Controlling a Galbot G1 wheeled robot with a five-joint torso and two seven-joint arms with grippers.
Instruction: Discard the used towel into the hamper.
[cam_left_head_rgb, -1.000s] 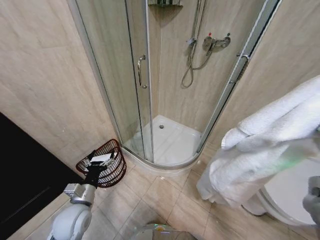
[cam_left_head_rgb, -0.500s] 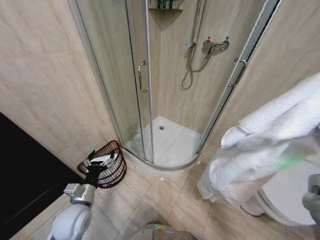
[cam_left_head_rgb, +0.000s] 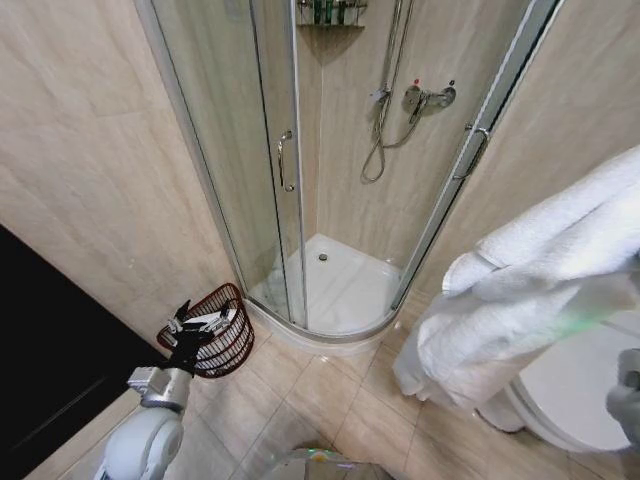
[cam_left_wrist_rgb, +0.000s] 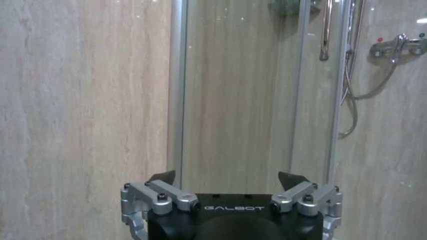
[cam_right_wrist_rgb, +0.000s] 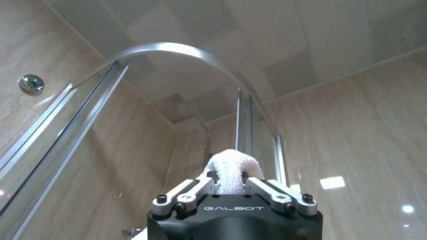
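Observation:
The hamper (cam_left_head_rgb: 236, 348), a small round reddish-brown wicker basket, stands on the floor against the wall beside the shower, in the head view's lower left. My left gripper (cam_left_head_rgb: 197, 323) is held out low in front of it, and its jaws stand open and empty (cam_left_wrist_rgb: 227, 178). A large white towel (cam_left_head_rgb: 520, 300) hangs in thick folds at the right of the head view, well away from the hamper. My right gripper (cam_right_wrist_rgb: 229, 181) is raised and shut on a fold of that towel (cam_right_wrist_rgb: 230, 165).
A curved glass shower cubicle (cam_left_head_rgb: 290, 170) with a white tray (cam_left_head_rgb: 345, 285) fills the middle. A white toilet (cam_left_head_rgb: 575, 390) sits at the lower right, partly behind the towel. A dark opening (cam_left_head_rgb: 40, 380) lies at the left. Beige floor tiles (cam_left_head_rgb: 330, 400) stretch between hamper and toilet.
The whole head view has shifted slightly, with shower and hamper sliding a little down in the picture. Both arms and the towel keep their places.

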